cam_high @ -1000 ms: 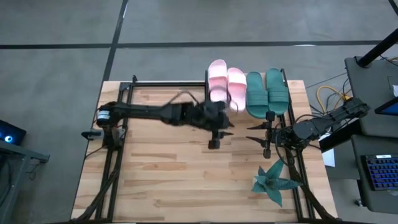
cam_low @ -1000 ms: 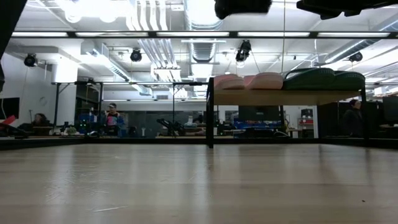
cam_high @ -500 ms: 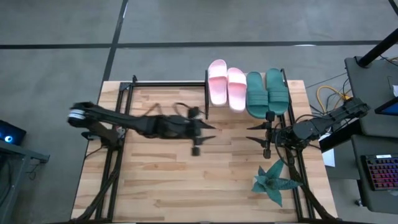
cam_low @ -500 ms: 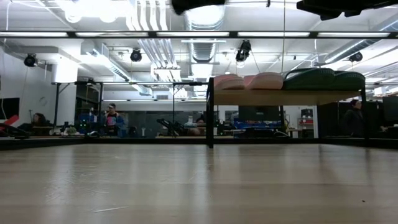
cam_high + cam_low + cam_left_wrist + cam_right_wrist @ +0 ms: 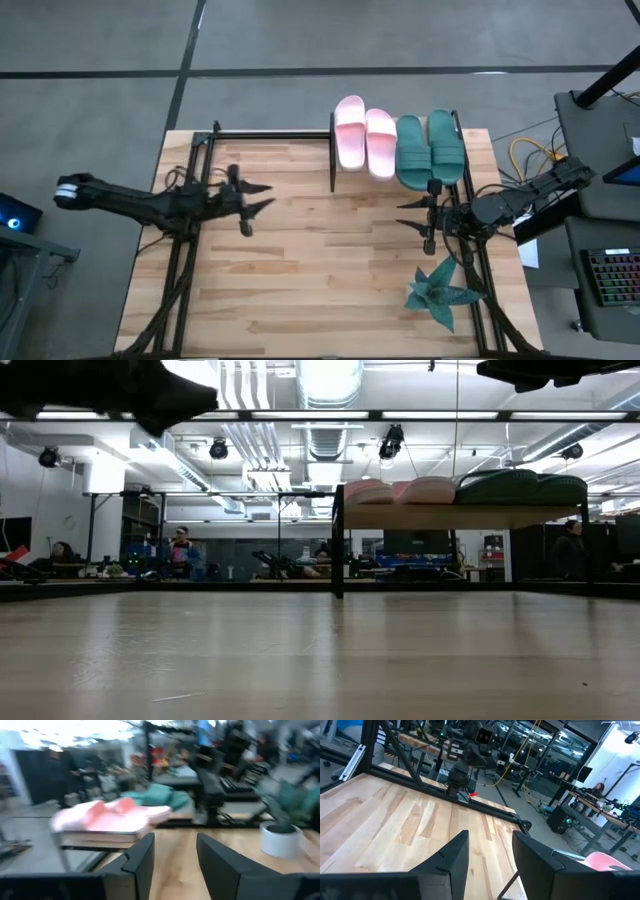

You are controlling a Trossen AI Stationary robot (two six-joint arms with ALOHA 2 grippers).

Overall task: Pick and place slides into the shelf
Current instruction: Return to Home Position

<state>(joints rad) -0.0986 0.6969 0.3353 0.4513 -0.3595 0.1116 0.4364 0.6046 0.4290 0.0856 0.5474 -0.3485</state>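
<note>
All four slides lie side by side on the shelf, soles down: the pale pink pair on its left half, the dark teal-green pair on its right half. The low view shows them on the raised light-wood board, pink and teal. My left gripper is open and empty over the table's left part, pointing toward the shelf; its wrist view shows the pink pair ahead. My right gripper is open and empty, just near of the shelf's right half.
A teal spiky plant in a white pot stands near the table's right near corner. Black frame rails run along the left and right sides. The shelf's black post stands on the tabletop. People sit in the room behind.
My left arm has drawn back from the shelf toward the table's left edge, its gripper staying open and empty throughout. The pink pair has stayed on the shelf. The right arm has kept still.
</note>
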